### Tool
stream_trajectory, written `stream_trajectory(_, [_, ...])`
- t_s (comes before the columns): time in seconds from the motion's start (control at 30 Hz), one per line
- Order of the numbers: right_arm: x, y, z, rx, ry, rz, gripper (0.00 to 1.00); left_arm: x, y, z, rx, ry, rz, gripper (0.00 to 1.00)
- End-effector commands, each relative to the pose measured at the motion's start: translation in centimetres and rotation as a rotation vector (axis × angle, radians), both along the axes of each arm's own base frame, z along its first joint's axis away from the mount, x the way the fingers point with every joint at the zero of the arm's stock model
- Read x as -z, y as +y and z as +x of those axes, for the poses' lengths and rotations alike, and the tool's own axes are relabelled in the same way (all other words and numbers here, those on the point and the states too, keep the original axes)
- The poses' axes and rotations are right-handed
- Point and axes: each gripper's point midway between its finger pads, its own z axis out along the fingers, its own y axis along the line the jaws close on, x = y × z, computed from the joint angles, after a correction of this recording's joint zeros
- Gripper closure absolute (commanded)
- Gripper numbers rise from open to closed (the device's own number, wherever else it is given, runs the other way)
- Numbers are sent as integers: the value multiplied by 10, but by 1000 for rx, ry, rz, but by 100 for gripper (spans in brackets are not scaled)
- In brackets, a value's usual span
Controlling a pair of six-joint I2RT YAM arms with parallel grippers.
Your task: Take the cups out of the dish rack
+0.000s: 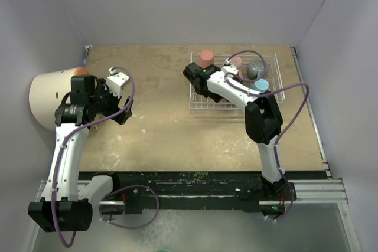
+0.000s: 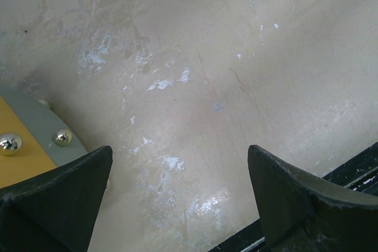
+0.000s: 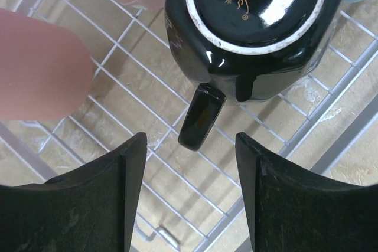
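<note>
The white wire dish rack (image 1: 204, 110) stands at the back right of the table. In it are a salmon-red tumbler (image 1: 206, 58), a pale pink mug (image 1: 236, 61), a dark grey-blue mug (image 1: 257, 68) and a light blue mug (image 1: 260, 85). My right gripper (image 1: 198, 82) hangs over the rack's left part and hides the black mug from above. In the right wrist view the black mug (image 3: 254, 22) sits upside down on the rack wires (image 3: 118, 45). Its handle (image 3: 201, 116) points into the gap of my open right gripper (image 3: 190, 146), untouched. The tumbler (image 3: 41, 66) is at the left. My left gripper (image 1: 124, 113) (image 2: 180, 157) is open and empty over bare table.
A large cream drum (image 1: 50, 95) with an orange lid (image 1: 81, 71) lies at the left wall, next to the left arm; its edge shows in the left wrist view (image 2: 18, 163). A black rail (image 1: 201, 181) runs along the near table edge.
</note>
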Motion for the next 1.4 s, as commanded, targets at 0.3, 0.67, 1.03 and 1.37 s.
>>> stream_trajectory(0.3, [-6,-27,12,62,-3,-105,42,-21,-10,-6,52,-47,-32,1])
stream_trajectory(0.67, [-4,-30,8,48,29,-147,89,-27,-8,-12,47,-56,-21,1])
stream_trajectory(1.03, [-33,-13,-9,-90,-23,-118,100,-31,-7,-10,39,-69,-20,1])
stream_trajectory(1.37, [-122,38,-28,-331,-194,0,100,-37,-18,-12,67,-116,-74,1])
